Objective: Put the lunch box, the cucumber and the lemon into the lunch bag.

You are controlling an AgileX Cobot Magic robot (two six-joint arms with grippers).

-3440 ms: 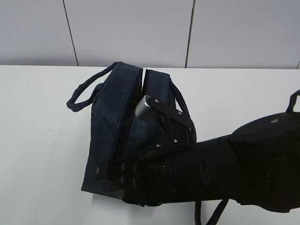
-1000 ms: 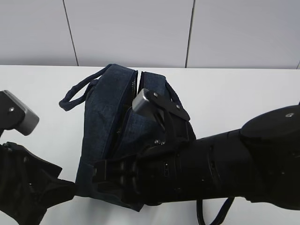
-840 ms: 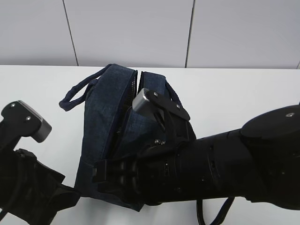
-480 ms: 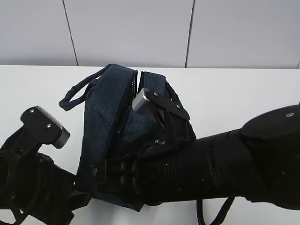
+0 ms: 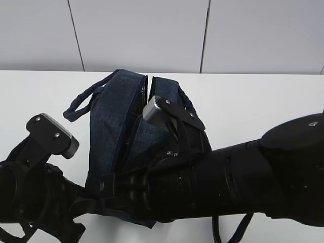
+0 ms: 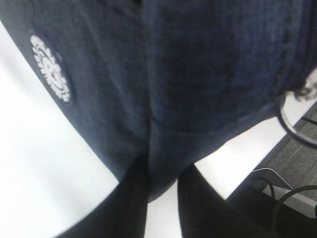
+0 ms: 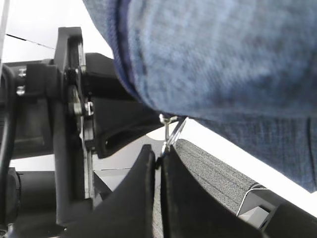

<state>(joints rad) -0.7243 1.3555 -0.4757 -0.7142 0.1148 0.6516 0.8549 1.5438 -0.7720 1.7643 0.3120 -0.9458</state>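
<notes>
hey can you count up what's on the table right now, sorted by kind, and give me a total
Lunch bag: 1
Bag loop handles: 2, left handle and right handle
Silver ring pull: 1
Robot end effectors: 2, left end effector and right end effector
Total: 6

Both arms reach in low: the left gripper [image 6: 161, 193] pinches fabric between its fingers, the right gripper [image 7: 158, 198] has fingers pressed together.
</notes>
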